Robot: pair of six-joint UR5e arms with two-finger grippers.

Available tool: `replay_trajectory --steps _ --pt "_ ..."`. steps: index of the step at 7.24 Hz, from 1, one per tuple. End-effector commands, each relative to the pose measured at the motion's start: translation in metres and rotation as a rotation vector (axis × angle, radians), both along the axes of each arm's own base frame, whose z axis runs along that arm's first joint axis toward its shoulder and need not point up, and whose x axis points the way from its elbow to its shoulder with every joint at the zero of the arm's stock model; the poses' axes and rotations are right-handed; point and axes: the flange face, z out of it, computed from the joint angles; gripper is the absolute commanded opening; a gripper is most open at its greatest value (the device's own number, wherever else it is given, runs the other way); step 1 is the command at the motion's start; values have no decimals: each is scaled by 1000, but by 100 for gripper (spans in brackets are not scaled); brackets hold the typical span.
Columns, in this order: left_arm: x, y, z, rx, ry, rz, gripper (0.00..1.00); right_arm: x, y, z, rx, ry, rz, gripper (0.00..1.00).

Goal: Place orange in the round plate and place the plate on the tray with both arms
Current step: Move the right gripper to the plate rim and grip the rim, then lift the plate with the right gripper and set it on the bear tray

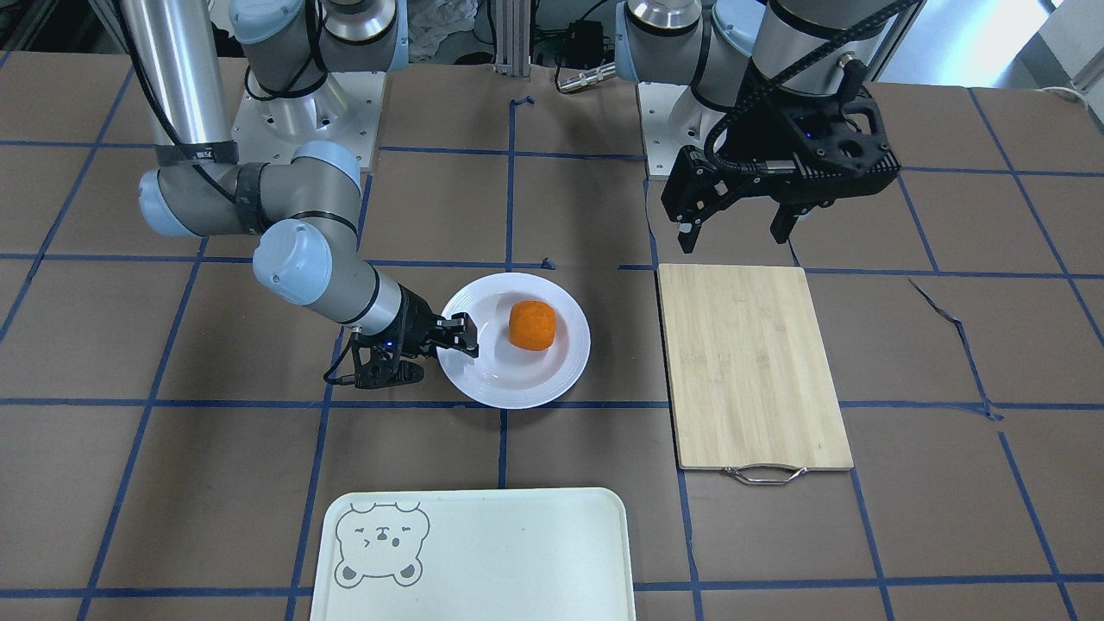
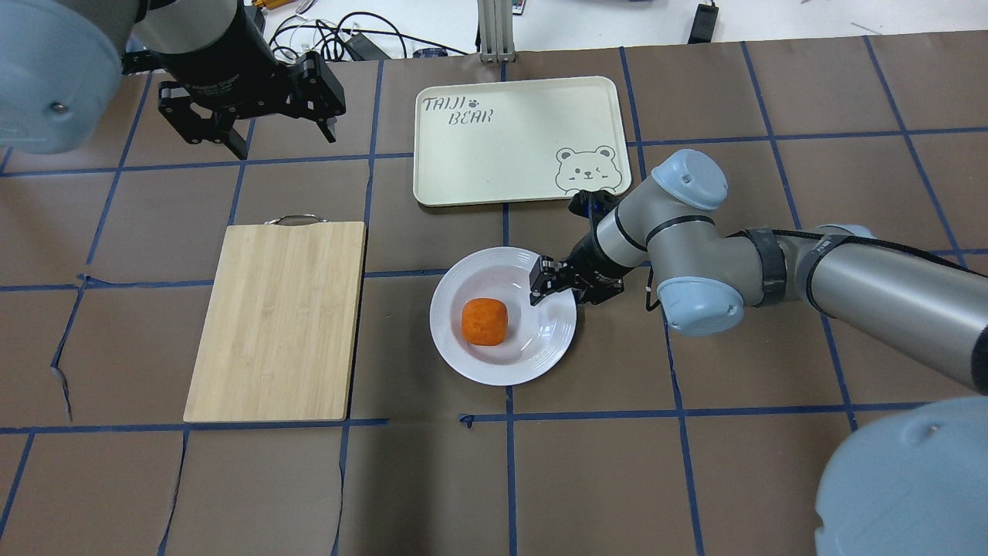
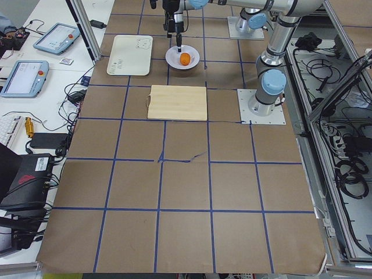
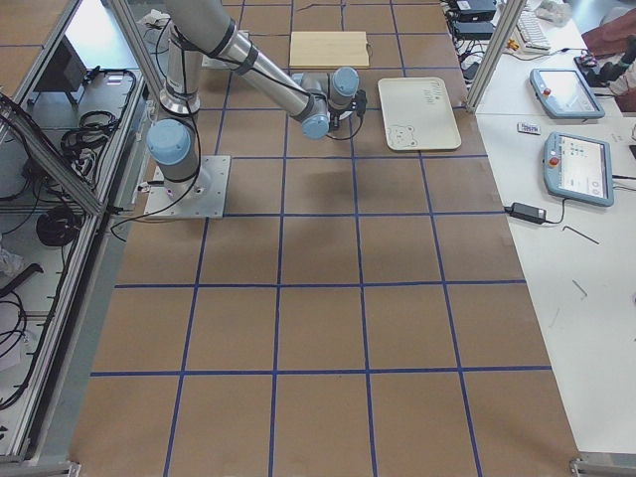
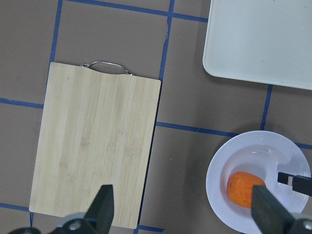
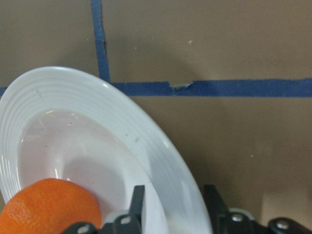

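**Progress of the task.** The small, roundish, bumpy-skinned bright orange (image 1: 531,325) lies in the sunken centre of the glossy white round plate (image 1: 517,392), so the first part of the task appears done. The plate rests on the brown-papered surface (image 1: 172,466), near the long edge of the rectangular bamboo cutting board with a metal handle (image 1: 750,362). It is apart from the large pale cream rectangular tray (image 1: 483,552), which has a bear face drawn in one corner. What is left, by this reading, is to lift the plate with the orange in it and set it on the tray, with both tools taking part.

**Tools.** The right tool (image 1: 457,336) sits low at the plate's edge, one finger on the inner side of the rim and the other outside it. Its wrist view is too close to show whether the fingers pinch the rim or merely straddle it. The left tool (image 1: 733,240) hangs spread wide and holds nothing. It is above the surface, near the end of the cutting board away from the handle, and well apart from the plate.

**Count.** One orange, one plate, one tray, one cutting board, two tools.
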Motion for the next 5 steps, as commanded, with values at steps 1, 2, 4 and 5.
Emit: replay_trajectory --steps 1,2,4,5 --pt "1 0 0 -1 0 2 100 4 1 4 6 3 -13 0" --pt "0 1 0 -1 0 -3 100 4 0 5 3 2 -13 0" --pt "0 0 0 -1 0 -1 100 2 -5 11 -19 0 -15 0" --pt "0 0 1 -2 0 -1 100 -1 -15 20 -92 -7 -17 0"
